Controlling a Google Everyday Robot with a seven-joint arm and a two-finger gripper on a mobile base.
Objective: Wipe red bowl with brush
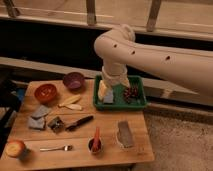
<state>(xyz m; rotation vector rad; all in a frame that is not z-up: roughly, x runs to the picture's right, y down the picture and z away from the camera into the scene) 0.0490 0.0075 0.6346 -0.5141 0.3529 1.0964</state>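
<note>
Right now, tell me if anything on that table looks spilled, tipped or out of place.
Nothing stands out. The red bowl and purple bowl sit upright, nothing looks spilled, and the claw hangs over the green tray, at its end nearer the bowls.

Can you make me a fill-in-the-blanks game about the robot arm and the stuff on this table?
1. The gripper hangs over the ____ tray.
2. The red bowl sits next to a ____ bowl.
3. The brush lies on the wooden ____, outside the tray.

Missing words: green; purple; table.
</note>
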